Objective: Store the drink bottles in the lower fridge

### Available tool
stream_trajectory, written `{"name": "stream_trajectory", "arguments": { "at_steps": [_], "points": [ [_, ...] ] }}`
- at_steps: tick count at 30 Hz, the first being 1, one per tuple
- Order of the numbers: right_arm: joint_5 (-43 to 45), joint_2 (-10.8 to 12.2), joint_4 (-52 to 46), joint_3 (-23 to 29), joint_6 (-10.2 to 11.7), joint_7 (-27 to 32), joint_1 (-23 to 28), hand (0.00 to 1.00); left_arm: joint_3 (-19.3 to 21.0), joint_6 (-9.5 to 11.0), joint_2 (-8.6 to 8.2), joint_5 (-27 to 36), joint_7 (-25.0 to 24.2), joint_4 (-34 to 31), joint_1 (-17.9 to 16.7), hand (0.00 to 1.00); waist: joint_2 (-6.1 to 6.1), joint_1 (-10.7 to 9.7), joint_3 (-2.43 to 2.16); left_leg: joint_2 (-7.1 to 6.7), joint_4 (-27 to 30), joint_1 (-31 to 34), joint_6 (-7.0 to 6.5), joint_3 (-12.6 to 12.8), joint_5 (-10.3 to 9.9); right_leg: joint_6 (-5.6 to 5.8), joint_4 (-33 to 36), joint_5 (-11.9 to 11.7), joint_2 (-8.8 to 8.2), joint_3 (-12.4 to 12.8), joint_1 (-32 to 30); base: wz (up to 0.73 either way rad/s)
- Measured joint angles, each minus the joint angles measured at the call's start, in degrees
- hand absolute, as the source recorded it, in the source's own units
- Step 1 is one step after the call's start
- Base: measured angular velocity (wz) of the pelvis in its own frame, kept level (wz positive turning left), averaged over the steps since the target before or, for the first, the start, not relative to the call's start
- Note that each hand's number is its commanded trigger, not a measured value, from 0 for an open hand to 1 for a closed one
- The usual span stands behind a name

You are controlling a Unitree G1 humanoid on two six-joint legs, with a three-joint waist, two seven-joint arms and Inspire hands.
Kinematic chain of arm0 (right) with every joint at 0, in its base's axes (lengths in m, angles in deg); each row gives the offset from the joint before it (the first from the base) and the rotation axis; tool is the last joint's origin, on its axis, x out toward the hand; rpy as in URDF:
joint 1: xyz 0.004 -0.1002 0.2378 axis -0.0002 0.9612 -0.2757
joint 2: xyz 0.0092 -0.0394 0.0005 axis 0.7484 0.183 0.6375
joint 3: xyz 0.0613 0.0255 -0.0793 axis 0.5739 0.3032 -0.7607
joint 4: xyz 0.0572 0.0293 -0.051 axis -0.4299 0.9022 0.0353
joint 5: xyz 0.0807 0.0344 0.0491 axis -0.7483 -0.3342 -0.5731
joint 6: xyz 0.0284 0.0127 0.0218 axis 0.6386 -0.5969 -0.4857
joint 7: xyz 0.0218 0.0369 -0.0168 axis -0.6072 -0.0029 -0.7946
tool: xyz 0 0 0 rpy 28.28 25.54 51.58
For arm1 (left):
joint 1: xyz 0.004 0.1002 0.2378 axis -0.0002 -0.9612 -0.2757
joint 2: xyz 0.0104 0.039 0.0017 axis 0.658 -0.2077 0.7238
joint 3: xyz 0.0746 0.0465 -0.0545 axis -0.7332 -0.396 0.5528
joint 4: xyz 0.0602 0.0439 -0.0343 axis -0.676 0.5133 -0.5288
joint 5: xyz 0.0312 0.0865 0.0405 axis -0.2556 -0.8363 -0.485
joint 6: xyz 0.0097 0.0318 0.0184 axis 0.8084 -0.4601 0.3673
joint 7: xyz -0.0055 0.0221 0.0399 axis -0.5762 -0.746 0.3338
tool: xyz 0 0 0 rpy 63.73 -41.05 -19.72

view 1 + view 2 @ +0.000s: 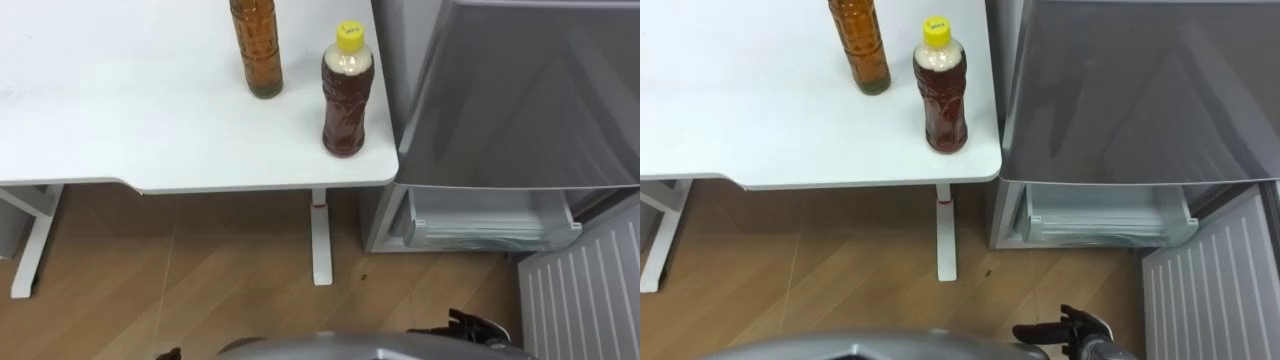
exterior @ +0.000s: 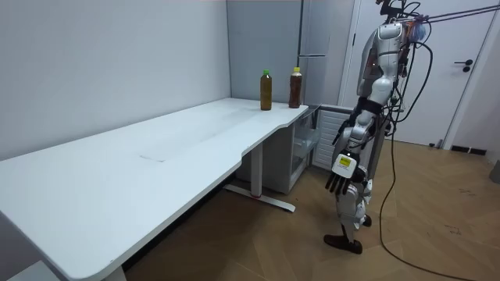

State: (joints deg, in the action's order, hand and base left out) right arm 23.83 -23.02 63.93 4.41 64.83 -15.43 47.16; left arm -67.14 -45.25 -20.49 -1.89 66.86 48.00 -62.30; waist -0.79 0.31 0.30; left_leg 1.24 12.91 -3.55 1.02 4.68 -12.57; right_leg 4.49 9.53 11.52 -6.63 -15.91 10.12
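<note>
Two drink bottles stand on the white table [image 1: 120, 110] at its corner beside the fridge. One has a yellow cap [image 1: 345, 92] [image 1: 941, 88] and dark tea inside. The other holds amber tea [image 1: 257, 50] [image 1: 861, 45], and its top is cut off in the eye views. Both bottles [image 2: 266, 90] [image 2: 295, 87] stand upright and untouched. I stand a step back from the table's edge and the fridge. My left hand [image 2: 340, 181] hangs at my side with straight fingers. Low down, my right hand [image 1: 475, 327] [image 1: 1065, 330] is open and empty.
The grey fridge [image 1: 530, 90] stands right of the table. Its lower compartment [image 1: 490, 220] is open, with a pale drawer inside. The lower door [image 1: 590, 290] swings out at the right. A table leg [image 1: 320, 240] stands on the wood floor just left of the fridge.
</note>
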Motion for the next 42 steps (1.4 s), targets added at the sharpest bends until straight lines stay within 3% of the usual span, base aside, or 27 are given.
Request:
{"name": "stream_trajectory", "arguments": {
  "at_steps": [10, 21, 29, 32, 33, 34, 35, 38, 42],
  "points": [
    [-0.6, -0.1, 0.1, 0.0, -0.6, -0.7, -0.1, 0.00, 0.0, -1.0, -0.03, -1.2, -1.2, 0.2, -0.8, 0.00, -0.10, 0.0, 0.05, -0.03, 0.0, 0.1, 0.00, -0.2, 0.0, 0.01, -0.1, 0.0, -0.04, -0.3, 0.0, 0.00],
    [-1.4, 0.1, 0.1, 0.0, -0.7, -1.3, 0.1, 0.00, 0.0, -2.2, -0.12, -1.0, -2.2, 0.5, -1.3, 0.00, -1.18, 0.0, -0.04, -0.34, 0.3, 0.3, -0.01, -0.4, 0.0, 0.16, -1.7, 0.1, -0.18, -0.8, 0.4, 0.01],
    [-1.1, 0.2, 0.5, 0.1, -0.7, -1.2, 0.0, 0.00, 0.6, -2.2, -1.00, -0.6, 0.4, 0.4, -0.4, 0.00, -1.15, 0.0, -0.06, -0.30, 0.7, 0.6, 0.16, -1.6, -0.4, 0.16, -1.6, 0.1, 0.08, -1.4, 1.1, 0.06],
    [-1.2, 0.2, 0.8, 0.1, -0.8, -1.2, 0.0, 0.00, 2.8, -2.2, -1.13, 2.0, 2.8, 0.3, 0.1, 0.00, -1.14, 0.1, -0.05, -0.17, 0.9, 0.8, 0.17, -1.6, -0.5, 0.13, -1.2, 0.1, 0.16, -1.4, 1.0, 0.00],
    [-1.2, 0.2, 0.7, 0.1, -1.1, -1.1, 0.0, 0.00, 3.7, -2.2, -1.14, 3.9, 4.1, 0.3, 0.2, 0.00, -0.56, 0.2, -0.31, -0.15, 1.0, 0.7, 0.16, -1.6, -0.5, 0.13, -1.0, 0.1, 0.14, -1.4, 1.0, 0.00],
    [-1.3, 0.1, 0.6, 0.1, -1.6, -1.1, 0.0, 0.00, 4.3, -2.1, -1.13, 6.8, 5.4, 0.4, -0.3, 0.00, -0.80, 0.3, -0.02, -0.15, 1.2, 0.5, 0.09, -1.6, -0.5, 0.13, -0.9, 0.1, 0.11, -1.5, 1.0, 0.00],
    [-1.4, 0.0, 0.6, 0.1, -1.8, -1.1, 0.1, 0.00, 4.7, -2.1, -1.15, 8.5, 6.0, 0.4, -0.3, 0.00, -0.52, 0.3, -0.08, -0.14, 1.5, 0.5, 0.07, -1.6, -0.7, 0.13, -0.9, 0.1, 0.10, -1.6, 1.0, 0.00],
    [-1.4, -0.1, 0.7, 0.1, -2.1, -1.0, 0.0, 0.00, 7.3, -1.7, -1.22, 19.2, 8.9, 0.2, -0.2, 0.00, -0.08, 0.4, -0.06, -0.12, 2.0, 0.8, 0.01, -1.7, -0.9, 0.13, -0.8, 0.1, 0.11, -1.7, 1.4, 0.01],
    [-2.4, -0.2, 1.2, 0.7, -2.5, -0.7, 0.3, 0.00, 12.8, 0.6, -1.71, 33.5, 13.5, 0.2, -0.4, 0.00, 0.03, 1.4, -0.06, -0.21, 2.3, 0.7, 0.01, -2.0, -0.9, 0.13, -0.9, 0.1, 0.06, -2.3, 2.0, 0.05]
  ]
}}
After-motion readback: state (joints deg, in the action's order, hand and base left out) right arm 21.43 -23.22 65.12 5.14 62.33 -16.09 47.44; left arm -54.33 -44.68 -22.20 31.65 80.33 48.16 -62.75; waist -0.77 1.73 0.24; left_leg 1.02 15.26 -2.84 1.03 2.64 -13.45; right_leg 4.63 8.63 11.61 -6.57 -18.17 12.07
